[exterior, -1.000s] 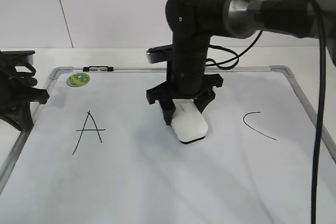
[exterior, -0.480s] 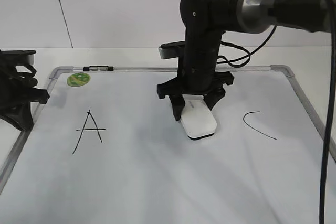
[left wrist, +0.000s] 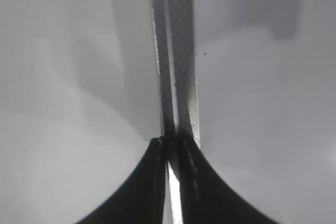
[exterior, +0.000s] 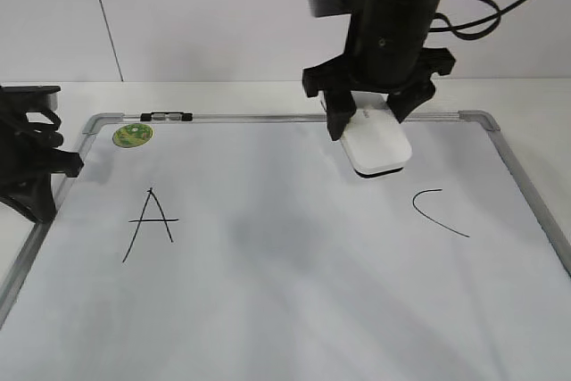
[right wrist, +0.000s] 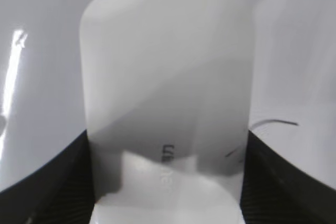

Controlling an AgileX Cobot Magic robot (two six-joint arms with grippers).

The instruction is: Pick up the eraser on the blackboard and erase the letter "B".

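My right gripper is shut on the white eraser and holds it lifted above the back right part of the blackboard. The eraser fills the right wrist view, held between both dark fingers. No letter "B" shows on the board; the stretch between the black "A" and the "C" curve is bare white. Part of the "C" shows in the right wrist view. My left gripper rests at the board's left edge, its fingers together over the silver frame.
A round green sticker sits at the board's back left corner. A small clip is on the back frame. A white wall stands behind the table. The right arm's cable loops at the top right.
My right gripper has lifted the eraser off the board's middle and carried it up, back and to the right. The left arm has not moved.
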